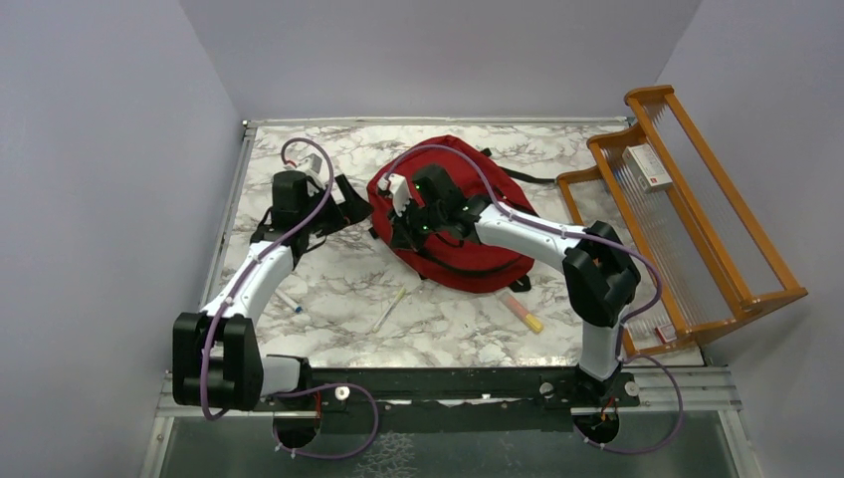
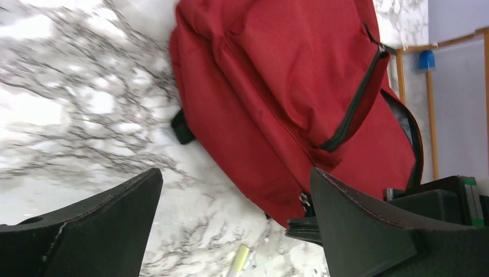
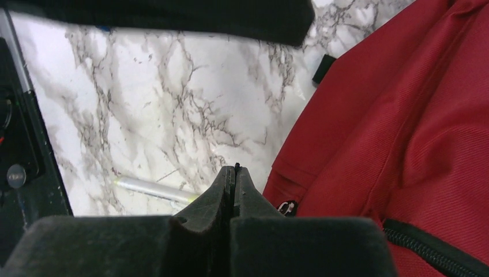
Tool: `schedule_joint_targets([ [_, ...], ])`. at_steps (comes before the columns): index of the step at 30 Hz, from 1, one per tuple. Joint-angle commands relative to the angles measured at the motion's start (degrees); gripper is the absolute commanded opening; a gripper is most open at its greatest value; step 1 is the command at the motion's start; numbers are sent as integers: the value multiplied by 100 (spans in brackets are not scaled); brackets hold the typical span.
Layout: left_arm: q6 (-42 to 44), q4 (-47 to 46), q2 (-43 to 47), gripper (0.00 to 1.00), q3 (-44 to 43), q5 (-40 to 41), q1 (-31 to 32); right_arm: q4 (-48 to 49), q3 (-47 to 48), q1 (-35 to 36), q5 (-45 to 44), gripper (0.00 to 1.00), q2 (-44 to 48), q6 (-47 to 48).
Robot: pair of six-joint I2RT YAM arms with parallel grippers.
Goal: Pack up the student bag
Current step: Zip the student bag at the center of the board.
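Note:
The student bag (image 1: 498, 264), red with black zippers, lies flat in the middle of the marble table. My right gripper (image 1: 403, 234) is at the bag's left lower corner, well above the table. The right wrist view shows this gripper (image 3: 235, 170) shut, with a thin black sliver at the very tips that I cannot identify; a metal zipper ring (image 3: 286, 206) sits just beside it on the bag (image 3: 403, 115). My left gripper (image 1: 341, 204) hovers left of the bag, open and empty (image 2: 235, 179). The bag (image 2: 277, 75) shows a shut front zipper (image 2: 352, 104) and grey lining (image 2: 406, 124) at its far opening.
A wooden rack (image 1: 687, 209) stands at the right edge, holding a white box (image 1: 649, 167). Loose on the table are a yellow-green highlighter (image 1: 388, 311), an orange-and-yellow marker (image 1: 522, 313) and a pen (image 1: 287, 299). A black strap (image 1: 527, 177) trails behind the bag.

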State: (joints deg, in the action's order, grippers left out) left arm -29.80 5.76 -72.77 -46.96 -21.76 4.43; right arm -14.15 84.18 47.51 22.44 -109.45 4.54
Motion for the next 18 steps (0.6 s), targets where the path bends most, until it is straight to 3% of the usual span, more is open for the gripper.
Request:
schedule_joint_targets([
  [1, -737, -445, -188, 96, 171, -103, 491, 661, -348, -59, 775, 0, 367, 71],
  [7, -1264, -653, -436, 94, 279, 261, 1117, 769, -476, -109, 985, 0, 397, 366],
  [18, -1815, -1222, -987, 86, 458, 439, 1333, 1034, -803, -110, 1286, 1, 665, 697],
])
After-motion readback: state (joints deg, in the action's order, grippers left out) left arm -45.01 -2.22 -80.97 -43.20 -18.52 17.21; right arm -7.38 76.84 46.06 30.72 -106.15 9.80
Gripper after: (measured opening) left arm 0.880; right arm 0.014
